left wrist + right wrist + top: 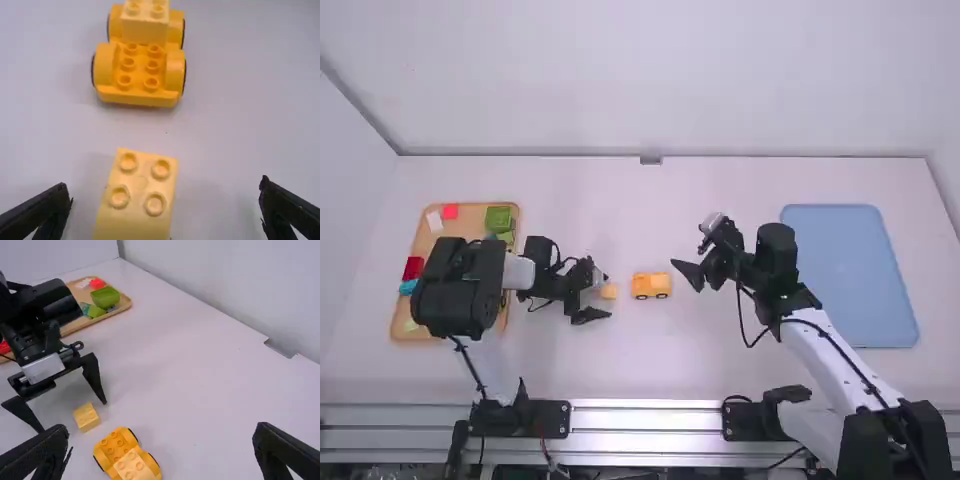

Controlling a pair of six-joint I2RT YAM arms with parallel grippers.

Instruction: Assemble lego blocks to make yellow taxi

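Sitting between the fingers of the left gripper (165, 184), which are spread wide, the loose yellow block (139, 192) is not touched by either finger. It is turned a little crooked, so it could be spun or dropped if it were pinched by a corner. If it were bumped by one finger first, it could be pushed along the table.

Just beside it, the yellow car base (136, 95) is held up by its wheels. A lighter yellow block (144, 31) is set on its far end, and the bumps on the near end are left bare. The car might be rolled away if the new block were pressed on while nothing was held still. If the bumps were not lined up, the block could be left tilted.

Past the car, the way could be blocked by the right gripper (162, 428), whose fingers are spread wide too. Farther out, green blocks (498, 220) and a red block (450, 211) are kept on the wooden tray (474, 216). The blue tray (845, 270) is placed beyond the right arm.
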